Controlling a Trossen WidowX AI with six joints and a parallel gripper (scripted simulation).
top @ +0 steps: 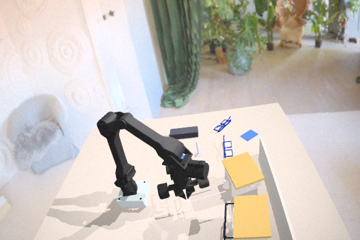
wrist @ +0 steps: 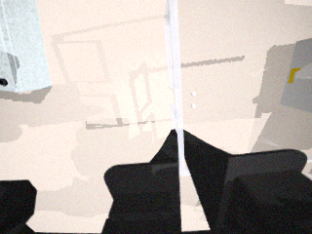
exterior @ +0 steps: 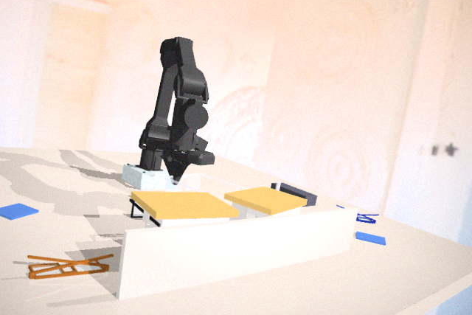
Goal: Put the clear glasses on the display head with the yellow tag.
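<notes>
My gripper [top: 186, 198] [exterior: 175, 184] [wrist: 176, 133] is shut on the clear glasses [top: 207, 197] [wrist: 175, 58], at the rim as it seems. They hang above the table in front of the heads; a thin pale temple reaches toward the tagged head in the top view. The lenses are hard to make out. The display head with a small yellow tag [top: 228, 190] [wrist: 293, 74] has a tilted yellow top [top: 243, 170] [exterior: 266, 200]. The other head, under a second yellow top [top: 251, 215] [exterior: 184, 203], wears black glasses [top: 225, 220] [exterior: 132, 209]. Both faces are mostly hidden.
A white wall [top: 274, 185] [exterior: 236, 254] stands behind the heads. Two blue glasses [top: 222, 124] [top: 224, 147], a dark box [top: 184, 132], a small white stand [top: 198, 153] and a blue card [top: 249, 135] are on the table. Orange glasses [exterior: 68, 267] lie beyond the wall's end.
</notes>
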